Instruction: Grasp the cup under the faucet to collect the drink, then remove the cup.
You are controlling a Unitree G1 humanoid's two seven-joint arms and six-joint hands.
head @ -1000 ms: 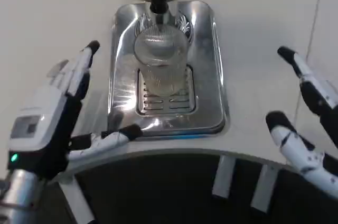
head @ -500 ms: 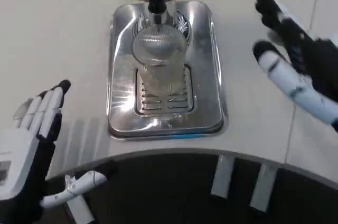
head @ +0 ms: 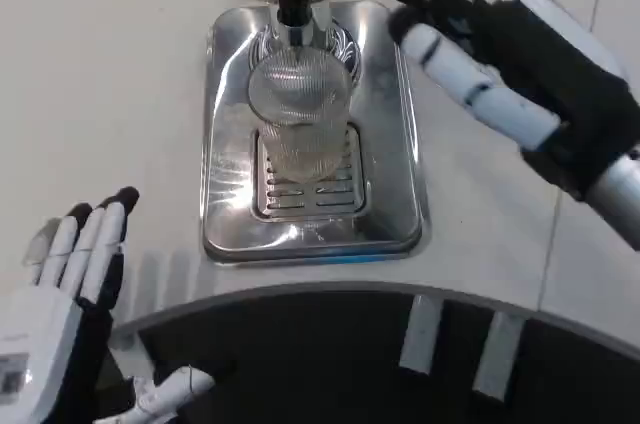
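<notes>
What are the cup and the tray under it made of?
The cup looks like clear ribbed plastic or glass: you can see the grate through it. The tray looks like polished metal, probably stainless steel, given its mirror-like reflections and bright glare.

I'm looking down at a shiny steel drip tray [head: 400,159] sitting on the white table [head: 110,74], its slotted grate [head: 310,194] lying toward the near edge. Below the table's curved edge, two pale slats [head: 455,339] are showing against dark floor.
</notes>
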